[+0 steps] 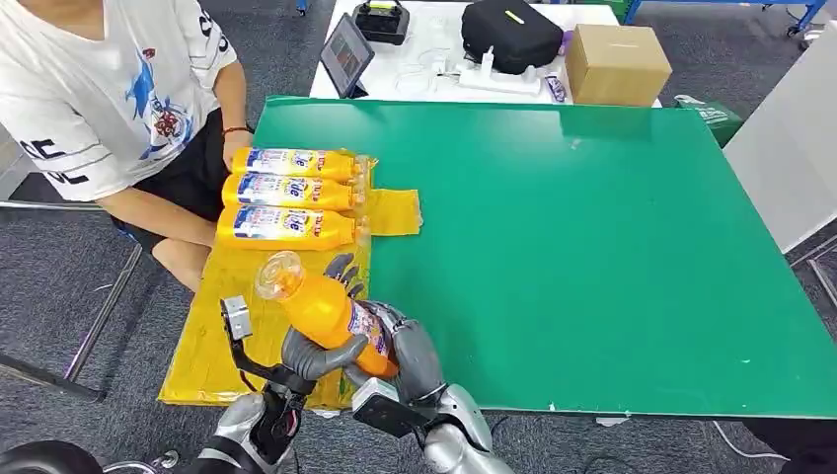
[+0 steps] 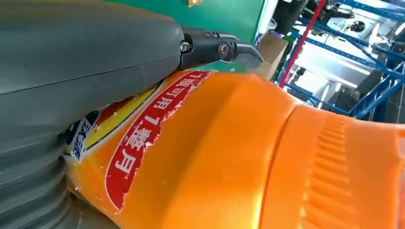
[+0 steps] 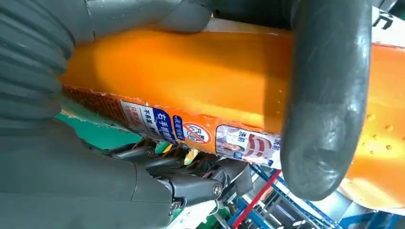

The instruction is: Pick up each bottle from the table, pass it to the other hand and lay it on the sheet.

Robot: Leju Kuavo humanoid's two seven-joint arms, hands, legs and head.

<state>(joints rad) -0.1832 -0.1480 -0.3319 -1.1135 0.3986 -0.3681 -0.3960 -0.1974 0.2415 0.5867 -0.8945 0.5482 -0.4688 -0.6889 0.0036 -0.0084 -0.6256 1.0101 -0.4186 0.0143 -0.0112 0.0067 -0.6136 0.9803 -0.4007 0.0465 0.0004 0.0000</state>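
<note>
Low in the head view, left of centre, both hands are at one orange bottle (image 1: 324, 311): the left hand (image 1: 314, 357) is open at its middle, the right hand (image 1: 410, 351) clasps its base end, cap tilted toward upper left. It hangs over the yellow sheet (image 1: 212, 341), where three bottles (image 1: 289, 195) lie beside the green table (image 1: 592, 257). A person (image 1: 118, 89) sits upper left.
</note>
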